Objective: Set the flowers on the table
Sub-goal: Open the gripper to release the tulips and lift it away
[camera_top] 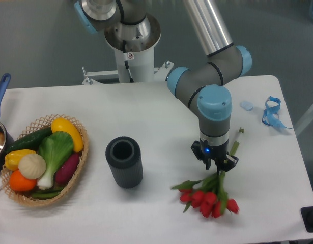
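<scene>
Basket (80,168) holds vegetables (44,157); cup (124,161) empty; flowers (209,198) on table (146,112).

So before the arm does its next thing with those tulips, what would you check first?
1. Flowers lying on the table: ok, blooms appear to rest on it.
2. Claw let go of the stems: cannot tell.
3. Flowers clear of the dark cylinder: ok, apart.
4. Flowers away from the table's front edge: ok, though fairly near.
5. Vegetable basket out of the way: ok, far left.
</scene>
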You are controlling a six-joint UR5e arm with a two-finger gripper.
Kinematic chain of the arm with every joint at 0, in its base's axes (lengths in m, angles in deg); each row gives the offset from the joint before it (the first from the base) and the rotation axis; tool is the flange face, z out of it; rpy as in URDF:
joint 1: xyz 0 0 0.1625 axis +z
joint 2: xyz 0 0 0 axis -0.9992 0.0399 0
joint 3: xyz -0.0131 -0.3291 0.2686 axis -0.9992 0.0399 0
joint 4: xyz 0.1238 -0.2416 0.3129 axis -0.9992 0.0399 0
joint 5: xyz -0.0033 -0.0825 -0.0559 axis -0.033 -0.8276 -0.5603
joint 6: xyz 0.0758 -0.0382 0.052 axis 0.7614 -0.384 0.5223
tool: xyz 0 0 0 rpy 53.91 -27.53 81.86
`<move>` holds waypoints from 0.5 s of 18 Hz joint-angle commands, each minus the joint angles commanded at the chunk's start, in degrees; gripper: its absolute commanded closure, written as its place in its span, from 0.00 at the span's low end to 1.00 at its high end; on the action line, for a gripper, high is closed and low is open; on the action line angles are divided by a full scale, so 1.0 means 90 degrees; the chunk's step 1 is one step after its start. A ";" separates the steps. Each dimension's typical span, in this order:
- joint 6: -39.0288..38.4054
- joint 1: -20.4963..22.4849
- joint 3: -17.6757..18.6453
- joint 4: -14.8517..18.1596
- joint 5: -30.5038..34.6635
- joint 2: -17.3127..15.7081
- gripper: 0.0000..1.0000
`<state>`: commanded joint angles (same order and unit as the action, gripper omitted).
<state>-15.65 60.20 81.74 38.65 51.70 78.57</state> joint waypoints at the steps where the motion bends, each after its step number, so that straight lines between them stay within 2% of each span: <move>1: -0.0019 0.0000 -0.0059 0.0000 0.0000 -0.0049 0.00; 5: -0.0020 0.0019 -0.0458 0.0058 0.0068 -0.0439 0.00; 7: 0.0019 0.0107 -0.0615 0.0272 0.0068 -0.0624 0.00; 9: 0.0039 0.0302 -0.0713 0.0681 0.0020 -0.0829 0.00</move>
<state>-15.30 62.92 75.32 44.79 51.88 71.11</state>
